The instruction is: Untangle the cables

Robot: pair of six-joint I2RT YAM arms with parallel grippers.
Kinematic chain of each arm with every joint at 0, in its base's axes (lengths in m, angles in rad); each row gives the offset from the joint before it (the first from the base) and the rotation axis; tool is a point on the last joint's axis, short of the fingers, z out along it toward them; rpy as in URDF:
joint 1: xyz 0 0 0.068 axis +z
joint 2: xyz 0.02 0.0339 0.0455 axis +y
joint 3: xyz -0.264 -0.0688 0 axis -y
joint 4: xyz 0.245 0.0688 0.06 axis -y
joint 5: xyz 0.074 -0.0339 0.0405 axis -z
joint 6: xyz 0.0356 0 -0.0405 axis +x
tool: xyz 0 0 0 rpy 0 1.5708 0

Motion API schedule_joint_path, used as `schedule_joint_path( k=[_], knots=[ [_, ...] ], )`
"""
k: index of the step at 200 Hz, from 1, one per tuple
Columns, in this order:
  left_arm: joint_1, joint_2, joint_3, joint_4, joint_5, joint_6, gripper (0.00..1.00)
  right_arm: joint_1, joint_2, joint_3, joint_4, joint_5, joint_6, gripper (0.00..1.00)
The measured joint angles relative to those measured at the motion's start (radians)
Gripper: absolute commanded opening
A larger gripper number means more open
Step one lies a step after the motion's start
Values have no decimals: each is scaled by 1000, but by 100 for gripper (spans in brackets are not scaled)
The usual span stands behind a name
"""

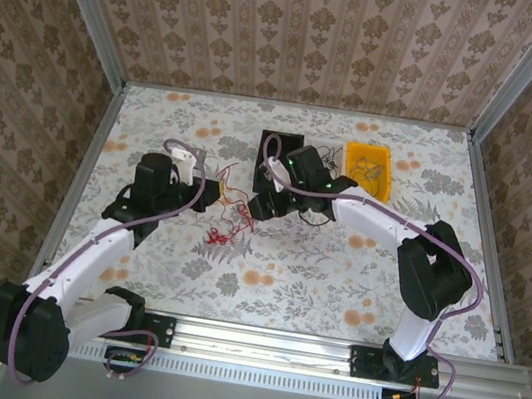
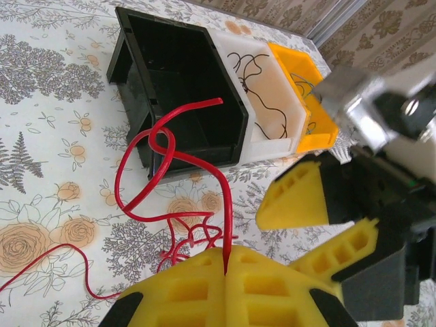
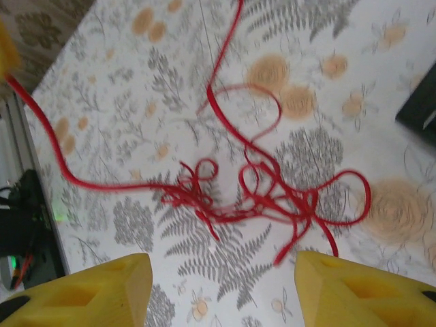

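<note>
With our left gripper we are pinching one strand of the thin red flexible cables. Its yellow fingers are pressing fully together, and the strand is rising from between them and curling into a loop in front of the open black plastic bin. Our right gripper is hanging above the tangle with its yellow fingers standing well apart, and we are holding nothing in it. The rest of the red cables are lying as a knotted bunch on the flower-patterned table, between the two grippers and a little to the near side of them. At the far side of the table, the black bin is standing in a row with a white plastic bin touching its right side, and an orange plastic bin is standing just beside that one, further right.
</note>
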Motion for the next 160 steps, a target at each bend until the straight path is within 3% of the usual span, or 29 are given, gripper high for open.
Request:
schedule_joint_path(
  k=[58, 113, 160],
  knots=[
    [-7, 55, 2, 7, 11, 0, 0, -3, 9, -32, -23, 24, -18, 58],
    [-19, 62, 6, 9, 15, 0, 0, -3, 132, 5, -24, 55, -39, 58],
    [-19, 77, 6, 25, 15, -1, 0, -3, 209, 55, -23, 69, -51, 39]
  ],
)
